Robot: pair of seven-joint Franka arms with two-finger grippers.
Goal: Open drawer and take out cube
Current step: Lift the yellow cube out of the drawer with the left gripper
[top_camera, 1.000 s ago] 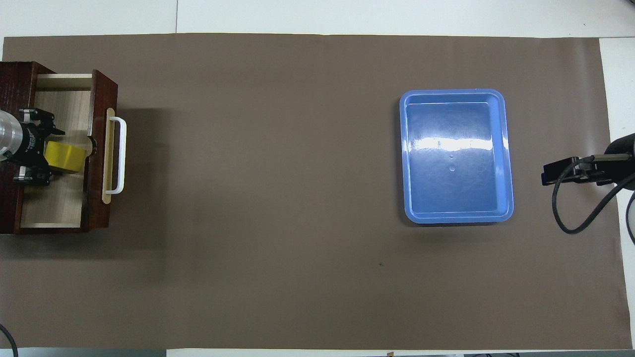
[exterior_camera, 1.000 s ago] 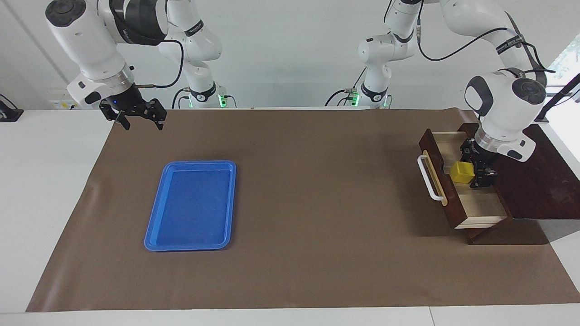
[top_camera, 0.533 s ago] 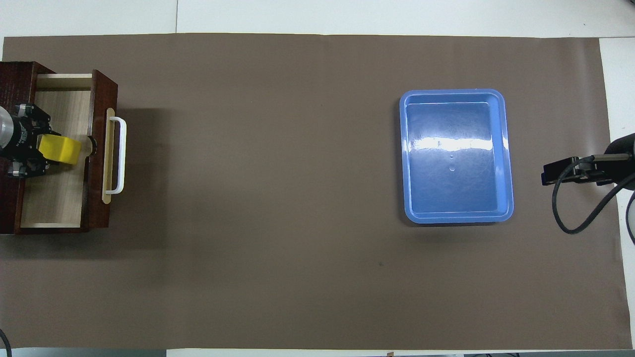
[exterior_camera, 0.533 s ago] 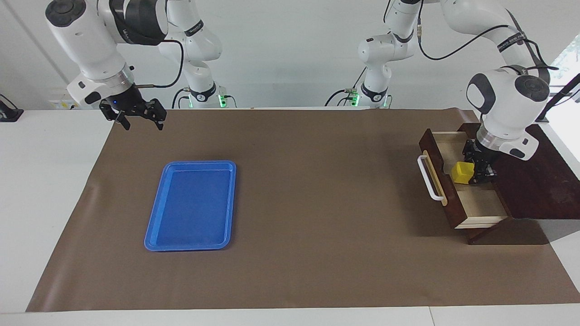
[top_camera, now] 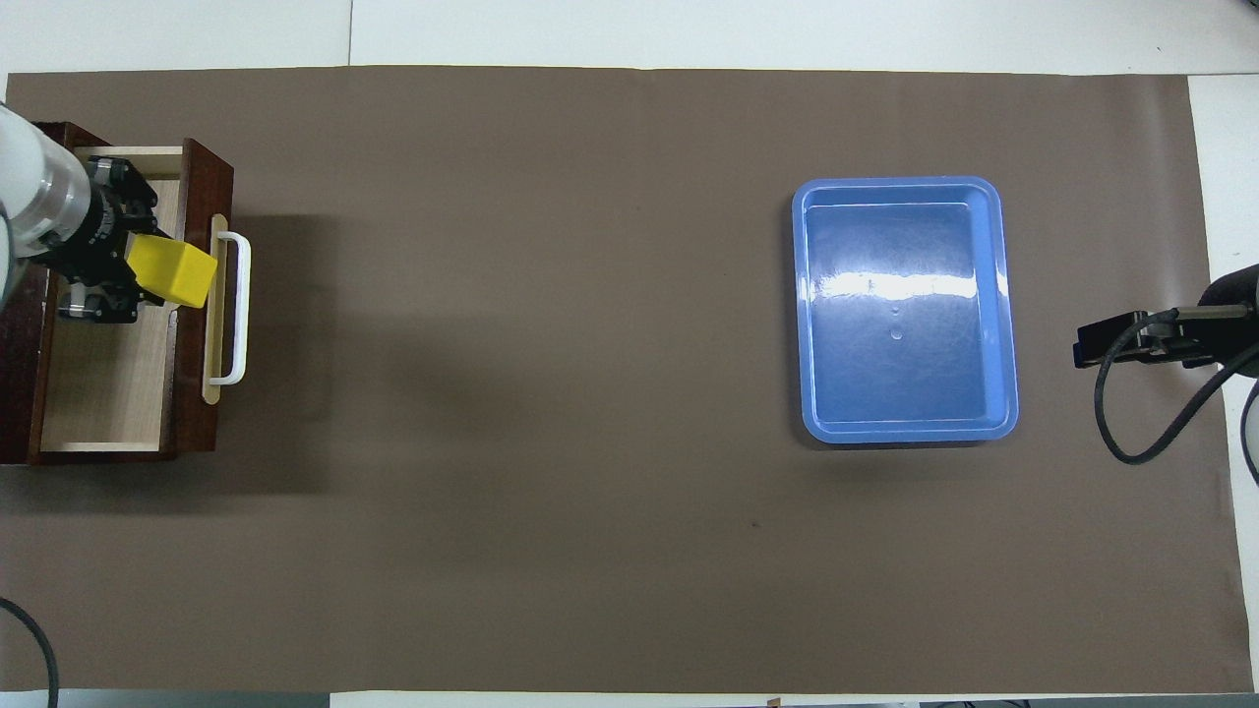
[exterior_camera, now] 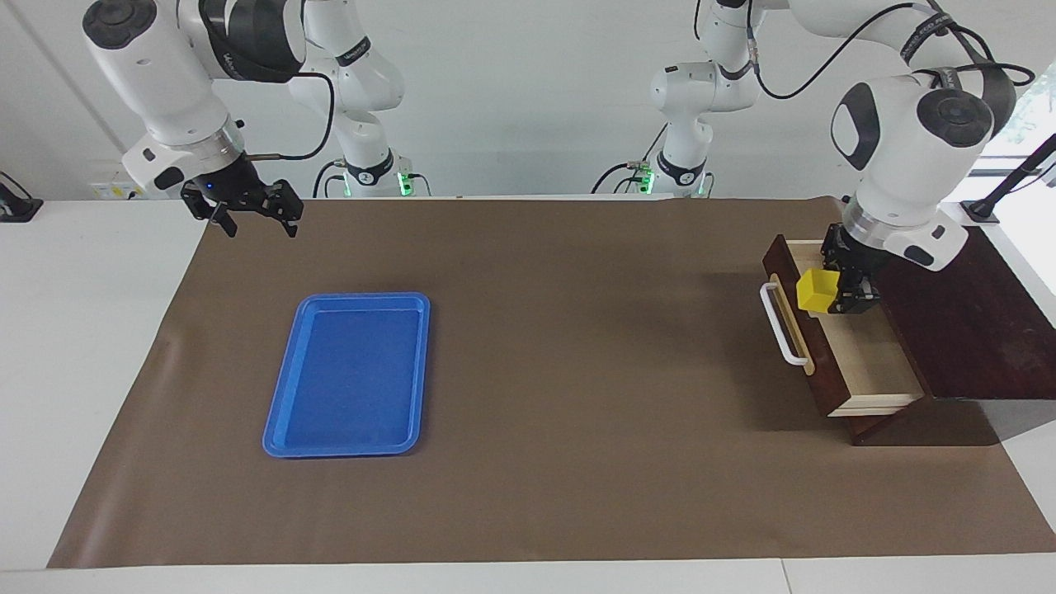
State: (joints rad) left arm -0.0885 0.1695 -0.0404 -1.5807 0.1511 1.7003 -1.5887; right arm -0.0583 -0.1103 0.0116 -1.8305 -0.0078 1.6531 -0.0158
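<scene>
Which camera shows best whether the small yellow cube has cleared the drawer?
The facing view: the small yellow cube, in the left gripper, hangs above the open dark wooden drawer. Overhead, the cube merely overlaps the drawer front; height is unreadable.

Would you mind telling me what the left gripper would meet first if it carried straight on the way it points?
The left gripper, shut on the cube, points down over the open drawer; it would probably meet the drawer's front panel first.
</scene>
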